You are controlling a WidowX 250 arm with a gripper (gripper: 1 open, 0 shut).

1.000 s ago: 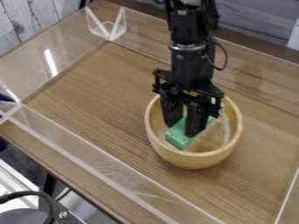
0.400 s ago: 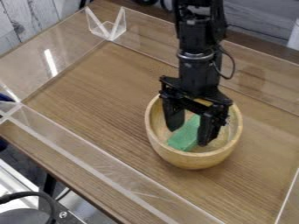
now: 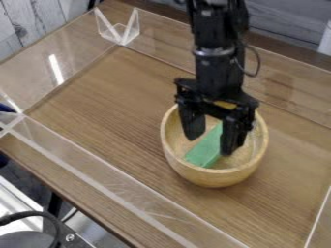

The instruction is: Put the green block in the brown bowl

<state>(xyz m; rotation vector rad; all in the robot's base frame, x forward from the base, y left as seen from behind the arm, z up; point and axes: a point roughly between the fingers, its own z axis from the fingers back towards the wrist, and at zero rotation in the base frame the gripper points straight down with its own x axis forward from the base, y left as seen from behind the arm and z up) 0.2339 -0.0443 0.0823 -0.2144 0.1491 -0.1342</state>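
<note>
The green block [image 3: 204,150] lies tilted inside the brown bowl [image 3: 181,167], resting against its inner wall. My gripper [image 3: 212,136] hangs just above the bowl's hollow with its two black fingers spread wide, one on each side of the block. The fingers are apart from the block and nothing is held between them. The fingers hide part of the bowl's far rim.
The bowl sits on a wooden tabletop [image 3: 104,107] ringed by low clear acrylic walls [image 3: 77,184]. A clear bracket [image 3: 119,26] stands at the far left corner. A dark cable shows at the bottom left, outside the wall.
The fingers have opened and let go of the green block, which now lies in the bowl. The gripper has risen slightly and shifted a little to the right.
</note>
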